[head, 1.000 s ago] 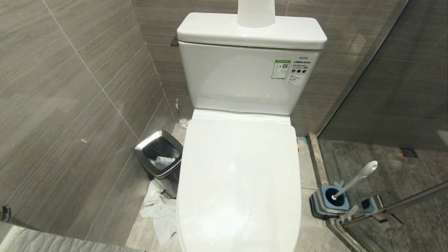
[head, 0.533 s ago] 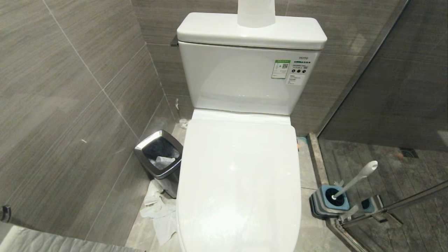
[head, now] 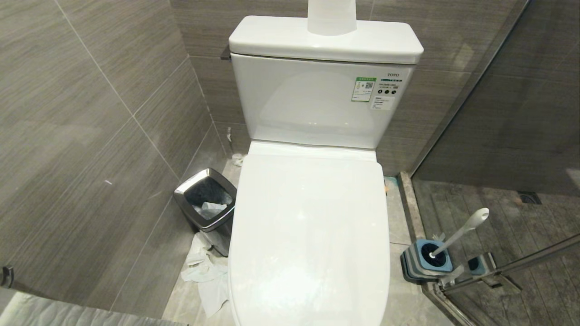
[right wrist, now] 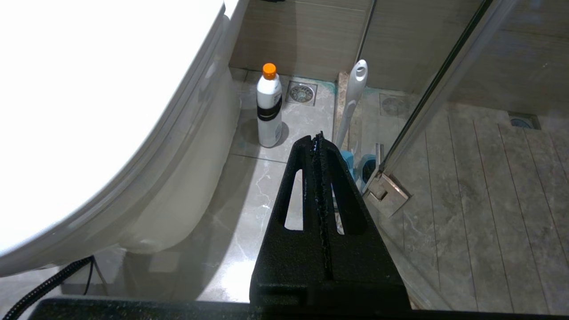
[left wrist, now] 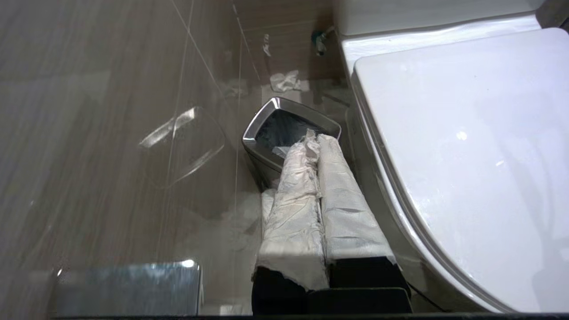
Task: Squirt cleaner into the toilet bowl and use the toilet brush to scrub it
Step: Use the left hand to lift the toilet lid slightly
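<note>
In your head view, the toilet bowl [head: 310, 235] sits straight ahead with its lid down, so nothing inside it shows. The tank [head: 317, 99] stands behind it against the tiled wall, a green-white sticker [head: 364, 89] on its front. On the floor just left of the bowl you have a chrome-rimmed trash bin [head: 206, 206] with crumpled paper [head: 206, 276] lying in front of it. On the floor to the right, beside the glass shower door's bottom rail, the toilet brush [head: 457, 235] stands tilted in its blue-and-grey holder [head: 426, 262], handle leaning away from the bowl. Neither arm appears here.

In your left wrist view, the left gripper [left wrist: 316, 142] hangs over the floor between the side wall and the bowl's left edge [left wrist: 466, 155]. Its fingers, wrapped in white paper-like covering, are pressed together with nothing between them, their tips over the trash bin [left wrist: 271, 120].

In your right wrist view, the right gripper [right wrist: 318, 138] has its black fingers together and empty, above the floor to the right of the bowl [right wrist: 111, 111]. Beyond its tips, a white bottle with an orange cap [right wrist: 269, 106] stands upright on the floor beside the bowl's base, near a floor drain [right wrist: 302, 93]. The brush handle [right wrist: 353, 98] rises just beside the glass door frame, from the holder [right wrist: 349, 160] partly hidden behind the gripper.
</note>
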You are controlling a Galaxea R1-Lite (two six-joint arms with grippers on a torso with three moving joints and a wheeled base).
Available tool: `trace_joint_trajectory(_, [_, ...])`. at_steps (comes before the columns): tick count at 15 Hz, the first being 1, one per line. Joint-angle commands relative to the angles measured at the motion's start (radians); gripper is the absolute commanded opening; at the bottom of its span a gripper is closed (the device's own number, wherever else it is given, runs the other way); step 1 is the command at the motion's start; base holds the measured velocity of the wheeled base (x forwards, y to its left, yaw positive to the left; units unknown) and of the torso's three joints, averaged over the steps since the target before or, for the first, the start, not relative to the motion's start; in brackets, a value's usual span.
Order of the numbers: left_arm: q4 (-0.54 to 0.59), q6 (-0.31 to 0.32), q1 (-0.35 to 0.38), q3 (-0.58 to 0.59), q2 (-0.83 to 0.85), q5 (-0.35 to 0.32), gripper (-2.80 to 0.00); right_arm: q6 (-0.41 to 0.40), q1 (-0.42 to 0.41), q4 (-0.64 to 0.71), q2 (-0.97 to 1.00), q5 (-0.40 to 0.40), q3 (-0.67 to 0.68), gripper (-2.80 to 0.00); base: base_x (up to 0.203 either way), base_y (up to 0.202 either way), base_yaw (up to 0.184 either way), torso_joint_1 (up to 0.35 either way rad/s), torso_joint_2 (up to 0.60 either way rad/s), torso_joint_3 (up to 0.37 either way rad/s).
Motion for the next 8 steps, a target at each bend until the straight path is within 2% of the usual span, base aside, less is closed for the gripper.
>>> trace_joint_trajectory(1, [0.001, 0.001, 0.0, -0.041, 0.118, -0.008, -2.8, 0.0, 0.0, -0.001, 0.0, 0.0, 0.025, -2.8, 0.0, 0.0, 0.0, 0.0, 0.0, 0.0])
trace_joint_trajectory(5, [-0.004, 0.041, -0.007, -0.089, 0.275, -0.02, -2.8, 0.0, 0.0, -0.001, -0.001, 0.0, 0.025, -2.8, 0.0, 0.0, 0.0, 0.0, 0.0, 0.0])
trace_joint_trajectory(8, [-0.034, 0.049, -0.065, -0.089, 0.369, -0.02, -2.8, 0.0, 0.0, -0.001, 0.0, 0.0, 0.026, -2.8, 0.0, 0.0, 0.0, 0.0, 0.0, 0.0])
